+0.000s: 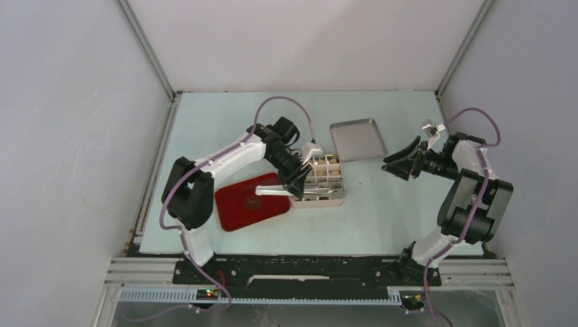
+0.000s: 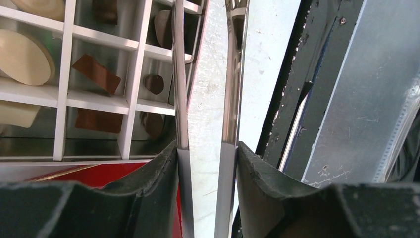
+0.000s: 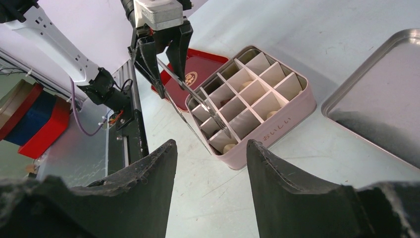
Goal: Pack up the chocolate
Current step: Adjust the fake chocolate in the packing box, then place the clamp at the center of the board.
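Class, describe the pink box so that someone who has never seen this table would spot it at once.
Start at the pale blue table and look to its middle, between the red tray and the flat silver tray. There stands the pink box, under the left gripper holding metal tongs. Unlike both trays, it has a white grid of compartments inside.

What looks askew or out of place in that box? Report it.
One dark rectangular chocolate lies diagonally across its compartment of the divided box instead of sitting square. Nothing looks spilled or damaged.
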